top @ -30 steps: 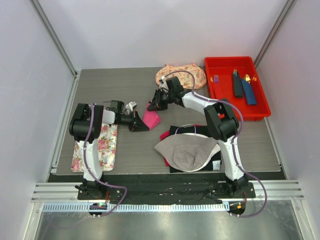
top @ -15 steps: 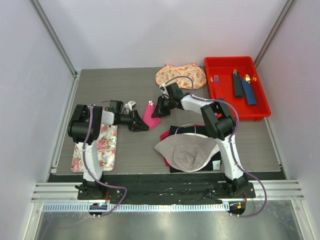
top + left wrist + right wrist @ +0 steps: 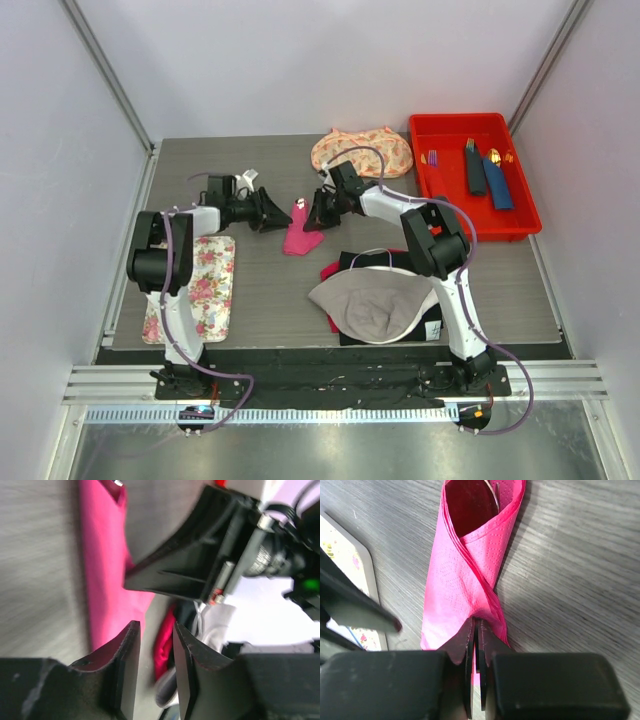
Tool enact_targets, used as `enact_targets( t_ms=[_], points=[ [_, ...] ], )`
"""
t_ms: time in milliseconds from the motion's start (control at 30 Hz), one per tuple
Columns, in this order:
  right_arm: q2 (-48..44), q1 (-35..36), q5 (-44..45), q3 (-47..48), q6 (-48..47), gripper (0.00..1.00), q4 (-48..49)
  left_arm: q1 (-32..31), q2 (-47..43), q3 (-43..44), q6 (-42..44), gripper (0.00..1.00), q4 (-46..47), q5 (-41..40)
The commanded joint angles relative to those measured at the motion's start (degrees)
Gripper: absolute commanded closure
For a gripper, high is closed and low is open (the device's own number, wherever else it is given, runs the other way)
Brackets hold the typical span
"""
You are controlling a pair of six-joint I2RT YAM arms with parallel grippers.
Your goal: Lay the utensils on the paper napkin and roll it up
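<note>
The paper napkin (image 3: pixel 297 232) lies on the table as a loose bright pink roll (image 3: pixel 470 565), also seen in the left wrist view (image 3: pixel 102 555). A silver tip of the utensils (image 3: pixel 496 491) pokes from its far open end; the rest is wrapped inside. My right gripper (image 3: pixel 476 624) is shut on the near end of the roll, its jaws pinching the paper, and sits just right of the roll in the top view (image 3: pixel 314 218). My left gripper (image 3: pixel 155 626) is open with nothing between its fingers, just left of the roll (image 3: pixel 280 214), apart from it.
A red bin (image 3: pixel 418 165) at the back right holds dark and blue napkin rolls and gold and purple utensils. An orange patterned cloth (image 3: pixel 362 152) lies at the back. A floral mat (image 3: pixel 195 290) sits at the left. A grey cloth pile (image 3: pixel 375 300) lies near the right arm.
My left gripper let go, opened and swung away from the napkin toward the back. The right gripper closed on the roll's end, and the napkin now lies longer and straighter.
</note>
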Motion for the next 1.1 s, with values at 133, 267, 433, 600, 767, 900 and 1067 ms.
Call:
enact_targets(
  t_ms=[133, 267, 433, 600, 767, 900, 1067],
  points=[
    [4.17, 0.15, 9.17, 1.45, -5.51, 0.93, -4.9, 0.24, 0.32, 1.16, 11.65, 0.6, -15.96, -7.26],
    [4.43, 0.59, 9.96, 1.98, -6.48, 0.93, -5.43, -1.07, 1.64, 1.42, 13.67, 0.6, -18.34, -7.43],
    [4.7, 0.85, 10.67, 2.68, -7.18, 0.94, -6.13, -2.39, 2.7, 2.04, 14.81, 0.71, -19.75, -9.54],
    [4.96, 1.11, 11.2, 3.12, -7.36, 0.94, -6.57, -2.39, 2.61, 2.04, 14.64, 0.99, -19.58, -11.92],
    [5.22, 1.29, 11.37, 3.47, -7.97, 0.94, -6.93, -2.22, 2.96, 3.36, 13.24, 0.8, -17.82, -11.83],
    [5.49, 1.29, 11.37, 3.83, -8.5, 0.95, -7.01, -2.04, 4.81, 6.51, 10.78, 0.7, -16.24, -11.83],
    [5.84, 1.46, 11.11, 4.27, -8.59, 0.95, -7.02, -1.69, 7.97, 10.21, 8.58, 0.69, -13.77, -12.53]
  ],
)
